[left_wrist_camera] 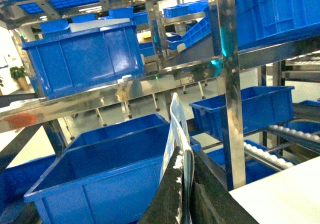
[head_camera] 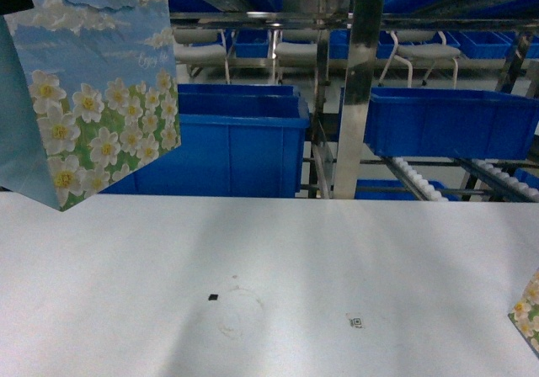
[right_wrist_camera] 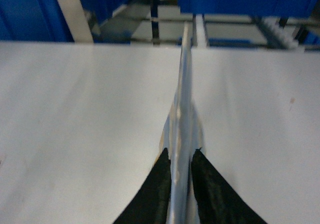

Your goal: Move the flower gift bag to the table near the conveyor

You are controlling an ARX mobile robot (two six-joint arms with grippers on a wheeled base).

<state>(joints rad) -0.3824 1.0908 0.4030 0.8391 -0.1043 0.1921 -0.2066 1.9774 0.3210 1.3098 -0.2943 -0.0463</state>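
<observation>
The gift bag (head_camera: pixel 93 91) is cut off by the head view's top and left edges, so its handle and the left hand (left_wrist_camera: pixel 186 194) above it lie out of that view; the left wrist view shows the bag only edge-on. A second bag (head_camera: pixel 529 310) shows just a flowered corner at the head view's right edge, and the right wrist view gives only its blurred thin edge in the right hand (right_wrist_camera: pixel 181 184). The conveyor (head_camera: pixel 421 179) beyond the counter (head_camera: pixel 278 259) is partly hidden behind steel posts and blue bins (head_camera: pixel 450 120).

The surface (head_camera: pixel 337 251) is white and matte. A few things mark it — a small black square (head_camera: pixel 213 296), a tiny printed tag (head_camera: pixel 355 321), a faint ring stain (head_camera: pixel 240 310).
</observation>
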